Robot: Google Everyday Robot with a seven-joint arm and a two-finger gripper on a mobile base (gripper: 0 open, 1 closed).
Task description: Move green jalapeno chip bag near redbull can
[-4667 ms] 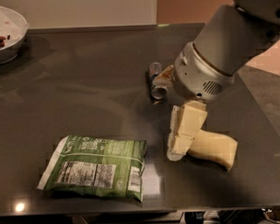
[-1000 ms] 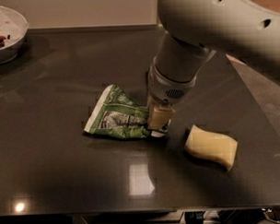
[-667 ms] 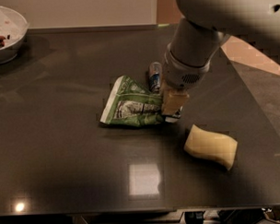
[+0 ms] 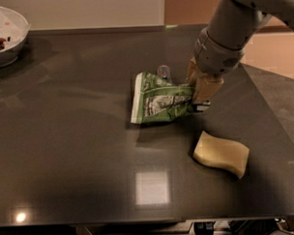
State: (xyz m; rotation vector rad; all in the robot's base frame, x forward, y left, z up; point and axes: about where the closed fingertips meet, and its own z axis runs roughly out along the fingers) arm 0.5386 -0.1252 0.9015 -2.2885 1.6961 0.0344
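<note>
The green jalapeno chip bag (image 4: 158,100) is crumpled and lifted at its right end, near the middle of the dark table. My gripper (image 4: 200,99) is shut on the bag's right edge, with the grey arm coming down from the upper right. The redbull can (image 4: 164,71) lies on its side just behind the bag; only its silver end shows, the rest is hidden by the bag.
A pale yellow wavy sponge (image 4: 221,153) lies on the table (image 4: 71,156) in front of the gripper, to the right. A white bowl (image 4: 4,35) with dark bits sits at the far left corner. The table's right edge runs diagonally past the arm.
The gripper took hold of the bag at the front left and has carried it back and to the right. The bag now sits right in front of the can.
</note>
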